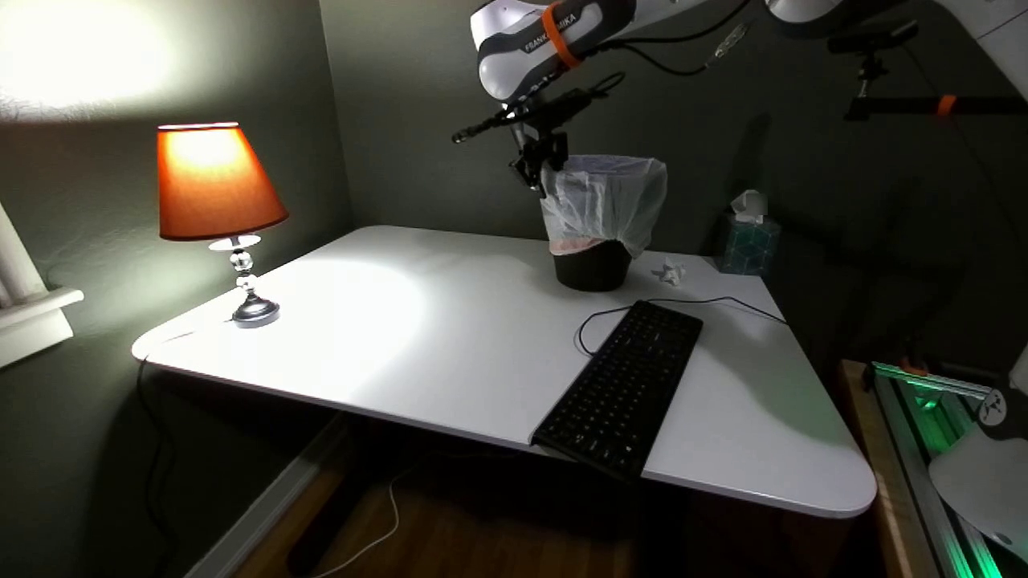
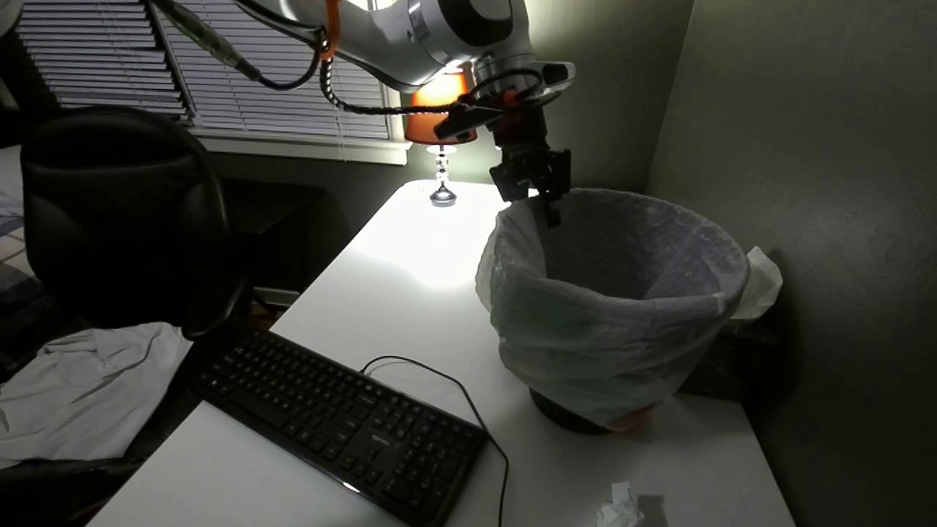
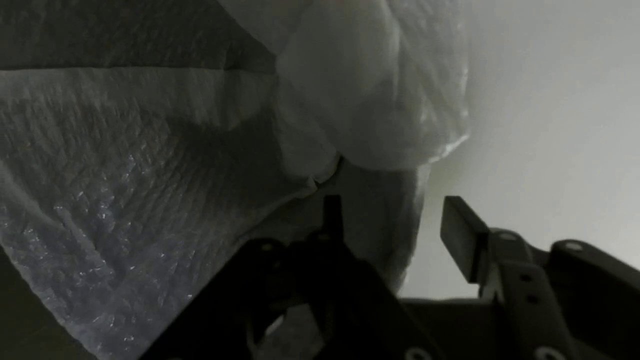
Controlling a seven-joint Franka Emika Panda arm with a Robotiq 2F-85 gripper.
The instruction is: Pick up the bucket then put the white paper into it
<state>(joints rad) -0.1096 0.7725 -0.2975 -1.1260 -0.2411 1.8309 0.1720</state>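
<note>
The bucket (image 1: 596,269), dark and lined with a white plastic bag, stands upright on the white table (image 1: 450,321). Over its rim my gripper (image 3: 392,225) is open, one finger on the inner side and the other outside. A gap shows between the fingers and the bag edge (image 3: 417,200) in the wrist view, so nothing is gripped. An exterior view shows a fingertip (image 2: 553,214) dipping inside the rim; the outer one is mostly hidden there by the bag. The crumpled white paper (image 1: 672,273) lies on the table beside the bucket, and also shows in an exterior view (image 2: 621,506).
A black keyboard (image 1: 626,385) with its cable (image 1: 707,300) lies in front of the bucket, overhanging the table edge. The teal tissue box (image 1: 749,245) stands by the wall near the paper. A lamp with an orange shade (image 1: 213,185) is at the table's far end.
</note>
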